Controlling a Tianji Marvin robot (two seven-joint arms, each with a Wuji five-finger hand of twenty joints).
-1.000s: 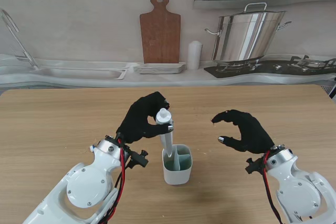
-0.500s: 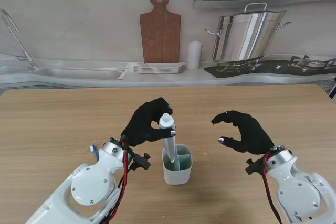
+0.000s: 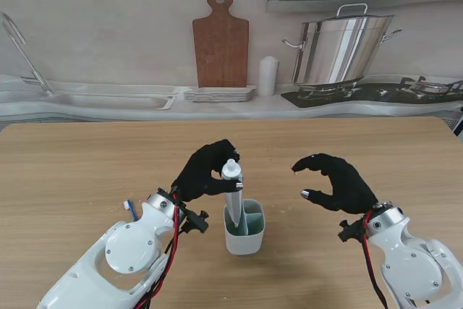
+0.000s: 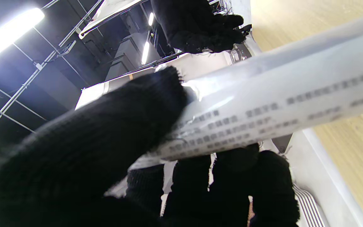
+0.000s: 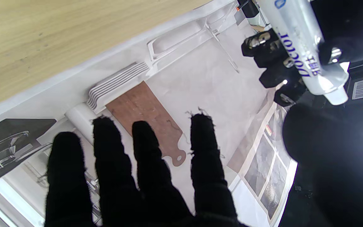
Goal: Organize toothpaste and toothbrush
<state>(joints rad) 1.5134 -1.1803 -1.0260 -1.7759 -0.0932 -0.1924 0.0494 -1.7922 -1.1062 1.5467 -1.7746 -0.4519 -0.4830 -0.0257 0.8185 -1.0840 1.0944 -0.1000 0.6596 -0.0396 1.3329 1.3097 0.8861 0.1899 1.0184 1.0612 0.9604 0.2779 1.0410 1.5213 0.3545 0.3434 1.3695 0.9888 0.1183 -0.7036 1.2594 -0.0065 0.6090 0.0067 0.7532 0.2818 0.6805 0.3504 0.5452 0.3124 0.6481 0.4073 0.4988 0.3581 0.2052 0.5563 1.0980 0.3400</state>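
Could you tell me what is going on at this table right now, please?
The robot's left hand holds a white toothpaste tube cap-up, its lower end already inside the small white divided holder on the wooden table. The right hand hovers to the right of the holder, fingers curled apart and holding nothing. A blue-and-white tip, possibly the toothbrush, peeks out beside the left wrist.

**Even light over the table, glare and blur at the wrists**

The stand view is evenly bright and sharp, shadows soft. A ceiling strip light (image 4: 6,30) flares in the left wrist view, where the toothpaste tube (image 4: 279,104) lies blurred and glossy. Right wrist fingers (image 5: 206,164) are featureless black.
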